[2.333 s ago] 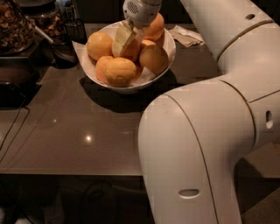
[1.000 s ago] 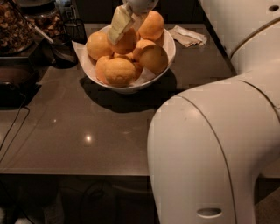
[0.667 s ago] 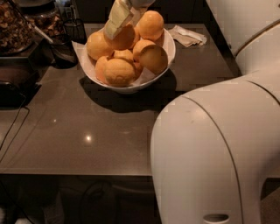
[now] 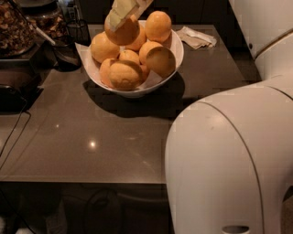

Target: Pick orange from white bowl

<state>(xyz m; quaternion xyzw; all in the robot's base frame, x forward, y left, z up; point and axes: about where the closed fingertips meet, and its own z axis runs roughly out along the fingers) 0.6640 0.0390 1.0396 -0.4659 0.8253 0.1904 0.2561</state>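
Observation:
The white bowl [image 4: 177, 54] stands at the back of the table, lined with white paper and piled with several oranges. My gripper [image 4: 122, 13] is at the top edge of the camera view, above the bowl's back left part. Its pale fingers [image 4: 115, 18] are shut on one orange [image 4: 123, 33], which hangs just above the pile, over the other fruit. The upper part of the gripper is cut off by the frame edge.
The grey-brown table [image 4: 91, 137] holds dark jars [image 4: 13, 27] and a scoop [image 4: 57, 45] at the back left, and a crumpled napkin [image 4: 198, 37] behind the bowl on the right. Black cables [image 4: 13, 132] hang at the left edge. My white arm body [image 4: 229, 160] fills the right foreground.
The gripper has closed on an orange at the back of the pile and risen with it up and to the left. The other oranges and the bowl have stayed put.

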